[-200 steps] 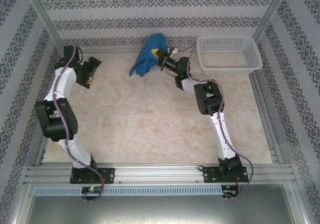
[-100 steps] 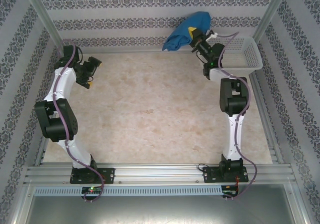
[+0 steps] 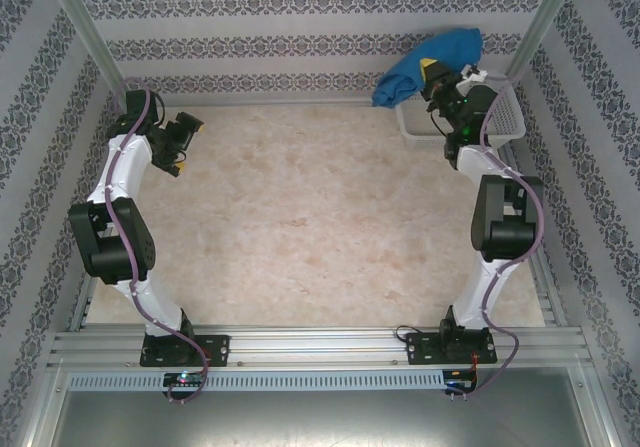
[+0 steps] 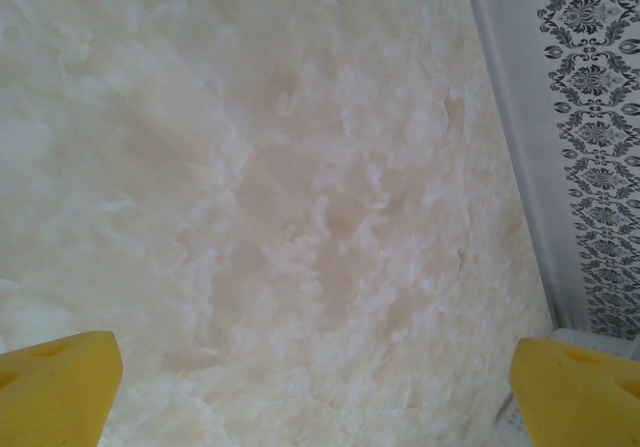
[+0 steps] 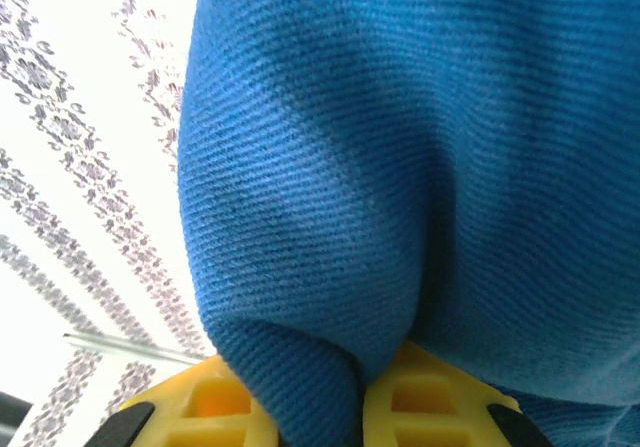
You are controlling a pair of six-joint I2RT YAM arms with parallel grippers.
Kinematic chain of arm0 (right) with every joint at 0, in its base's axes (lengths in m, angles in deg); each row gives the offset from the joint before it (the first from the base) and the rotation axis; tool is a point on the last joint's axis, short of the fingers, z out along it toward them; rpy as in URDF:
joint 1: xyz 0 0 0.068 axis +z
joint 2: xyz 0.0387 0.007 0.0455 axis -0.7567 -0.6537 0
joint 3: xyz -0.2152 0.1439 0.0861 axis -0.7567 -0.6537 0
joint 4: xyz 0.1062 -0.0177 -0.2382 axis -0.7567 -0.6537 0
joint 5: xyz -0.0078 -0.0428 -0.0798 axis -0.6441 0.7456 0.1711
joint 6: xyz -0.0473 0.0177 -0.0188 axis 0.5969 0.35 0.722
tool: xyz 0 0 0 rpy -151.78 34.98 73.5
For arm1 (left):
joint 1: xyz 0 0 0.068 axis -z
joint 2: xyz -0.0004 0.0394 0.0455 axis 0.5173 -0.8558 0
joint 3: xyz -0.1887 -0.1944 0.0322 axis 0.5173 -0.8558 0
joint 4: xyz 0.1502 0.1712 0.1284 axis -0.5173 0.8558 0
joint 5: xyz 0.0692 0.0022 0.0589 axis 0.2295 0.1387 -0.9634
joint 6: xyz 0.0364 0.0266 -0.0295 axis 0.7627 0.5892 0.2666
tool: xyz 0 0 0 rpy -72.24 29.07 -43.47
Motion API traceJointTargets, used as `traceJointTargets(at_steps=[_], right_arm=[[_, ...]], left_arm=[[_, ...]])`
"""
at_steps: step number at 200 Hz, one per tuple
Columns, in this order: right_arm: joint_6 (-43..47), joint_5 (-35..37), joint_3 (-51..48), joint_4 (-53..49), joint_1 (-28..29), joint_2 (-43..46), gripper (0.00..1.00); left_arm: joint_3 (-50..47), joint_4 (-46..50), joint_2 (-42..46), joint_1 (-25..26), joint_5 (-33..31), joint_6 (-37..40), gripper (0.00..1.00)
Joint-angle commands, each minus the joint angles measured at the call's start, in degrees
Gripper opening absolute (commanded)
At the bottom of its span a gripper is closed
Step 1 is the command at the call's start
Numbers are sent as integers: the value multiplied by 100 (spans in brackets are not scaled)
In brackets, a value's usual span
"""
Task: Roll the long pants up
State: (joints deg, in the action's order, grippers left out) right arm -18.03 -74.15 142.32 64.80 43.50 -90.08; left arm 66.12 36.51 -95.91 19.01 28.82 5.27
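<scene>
Long pants (image 3: pixel 432 59) bunched up, hanging in air over left end of white mesh basket (image 3: pixel 508 117), long axis slanting down-left away from basket. Pinched tight by right gripper (image 3: pixel 436 73), fold wedged between yellow fingers (image 5: pixel 220 412). Left gripper (image 3: pixel 186 139) spread wide, holding nothing, far left of basket. Nearer right arm by far.

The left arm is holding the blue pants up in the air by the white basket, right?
Not quite. It is the right end effector that holds the blue pants up in the air by the white basket. The top external view shows it. There the left end effector is over at the other side, open and holding nothing.
</scene>
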Motion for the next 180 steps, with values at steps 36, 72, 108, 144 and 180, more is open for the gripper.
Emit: traceJointTargets(at_steps=[36,72,108,144,180], right_arm=[[1244,645,-551,-235,-217,1494,0],[1766,1190,-1094,-934,-308,2142,0],[1518,1370,-1326,-758,-519,2094,0],[1417,1539,-1221,-700,-655,1740,0],[1198,1602,-774,-526,-795,1018,0]], left_arm=[[-14,106,131,-97,110,15,100],[-11,78,71,-95,136,15,100],[16,105,21,-95,132,50,100],[76,151,-52,-95,112,97,100],[206,258,-222,-92,55,194,100]])
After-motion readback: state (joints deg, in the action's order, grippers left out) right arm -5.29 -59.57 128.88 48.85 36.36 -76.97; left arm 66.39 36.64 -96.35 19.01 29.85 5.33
